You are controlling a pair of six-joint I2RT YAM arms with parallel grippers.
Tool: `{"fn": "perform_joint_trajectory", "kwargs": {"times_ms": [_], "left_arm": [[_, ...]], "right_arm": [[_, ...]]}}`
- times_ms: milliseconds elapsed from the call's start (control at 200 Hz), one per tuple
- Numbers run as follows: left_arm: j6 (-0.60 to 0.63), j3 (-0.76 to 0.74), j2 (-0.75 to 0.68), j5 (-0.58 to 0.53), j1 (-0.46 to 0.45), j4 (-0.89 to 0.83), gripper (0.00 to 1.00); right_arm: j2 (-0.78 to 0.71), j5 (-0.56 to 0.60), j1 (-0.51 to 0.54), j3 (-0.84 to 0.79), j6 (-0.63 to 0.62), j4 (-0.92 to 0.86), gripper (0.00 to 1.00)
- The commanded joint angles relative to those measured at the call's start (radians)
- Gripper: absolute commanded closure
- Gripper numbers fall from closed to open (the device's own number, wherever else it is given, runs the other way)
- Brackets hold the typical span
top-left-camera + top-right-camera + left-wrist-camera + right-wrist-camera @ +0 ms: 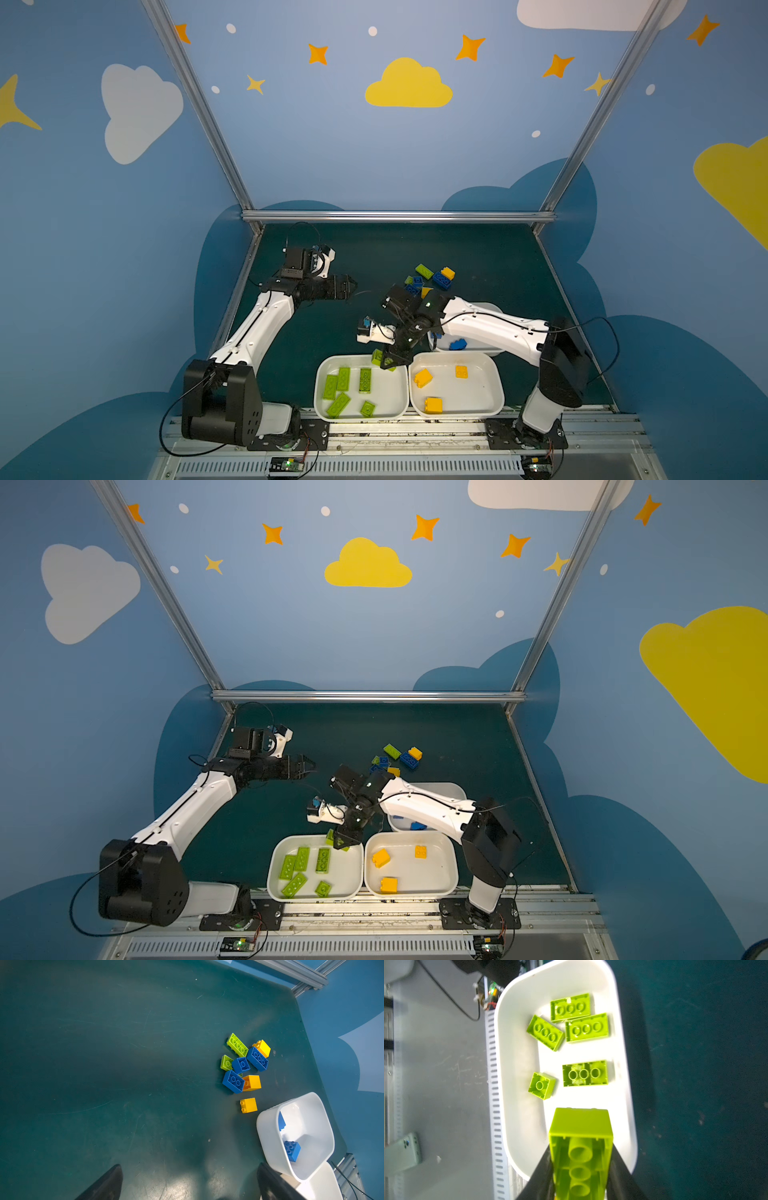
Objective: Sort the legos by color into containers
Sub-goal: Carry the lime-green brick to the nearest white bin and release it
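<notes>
White tray point(386, 395) holds five lime bricks point(343, 378), neighbouring tray point(469, 399) three yellow bricks point(433, 404).

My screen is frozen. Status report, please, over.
Right tool shut on green brick, over tray holding greens. Left tool open, empty. Mixed pile unsorted. Nothing in the way.

3 trays point(386, 395), 5 blue legos point(257, 1058), 6 yel legos point(248, 1105), approx 8 grn legos point(586, 1027).

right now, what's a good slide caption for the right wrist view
Right gripper holds a lime-green brick over the white tray already holding five green bricks.
</notes>
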Motion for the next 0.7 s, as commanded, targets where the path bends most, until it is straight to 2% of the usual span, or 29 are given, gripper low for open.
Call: {"fn": "perform_joint_trajectory", "kwargs": {"times_ms": [0,160,300,420,561,696], "left_arm": [[0.008,0.01,0.012,0.002,0.006,-0.014,0.0],[0.015,0.008,0.021,0.004,0.005,-0.021,0.01],[0.022,0.009,0.028,0.001,0.006,-0.029,0.01],[0.019,0.006,0.032,0.004,0.006,-0.021,0.0],[0.016,0.015,0.039,0.006,0.006,-0.019,0.0],[0.015,0.023,0.033,0.009,0.008,-0.023,0.01]], "right_arm": [[0.004,0.037,0.038,-0.02,-0.123,-0.003,0.67],[0.048,0.107,0.093,-0.024,-0.166,0.031,0.63],[0.098,0.162,0.106,0.007,-0.175,0.027,0.53],[0.093,0.165,0.105,0.02,-0.168,0.055,0.43],[0.056,0.138,0.058,0.059,-0.089,0.057,0.42],[-0.035,0.124,-0.04,0.066,0.006,0.069,0.39]]}}
